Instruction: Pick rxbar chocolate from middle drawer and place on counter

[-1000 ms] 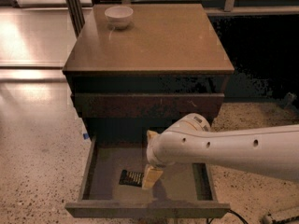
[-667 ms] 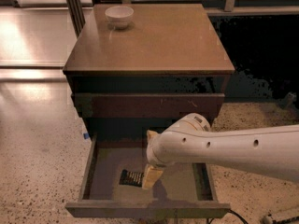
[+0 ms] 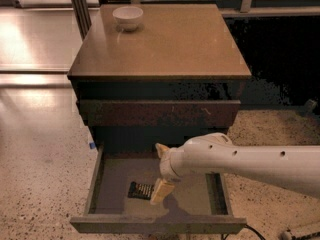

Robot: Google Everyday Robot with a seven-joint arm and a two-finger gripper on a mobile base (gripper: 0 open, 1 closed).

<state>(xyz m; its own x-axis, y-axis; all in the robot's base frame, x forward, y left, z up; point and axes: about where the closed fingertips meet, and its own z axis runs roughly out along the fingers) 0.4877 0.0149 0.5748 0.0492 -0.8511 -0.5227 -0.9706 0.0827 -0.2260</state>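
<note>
We find the end effector (image 3: 160, 173) low inside the open middle drawer (image 3: 114, 176), at the lower centre of the frame. We read it as open, since its two tan fingers (image 3: 161, 192) stand apart with nothing held between them. The rxbar chocolate (image 3: 140, 190) lies flat on the drawer floor, left of centre, with its right end meeting the nearer finger.

That contact is our main worry. The bar seems to sit beside the finger and not in the gap, so closing here would likely catch air or nudge the bar leftward. A flat wrapper on a smooth floor offers little edge, so we judge it could slide, or slip out on the lift.

The drawer front lies just below the tool and the drawer above overhangs the back, so a careless rise could clip either. On the table (image 3: 165, 44), the white bowl (image 3: 128, 17) occupies the upper left corner, so we would place well away from it.
</note>
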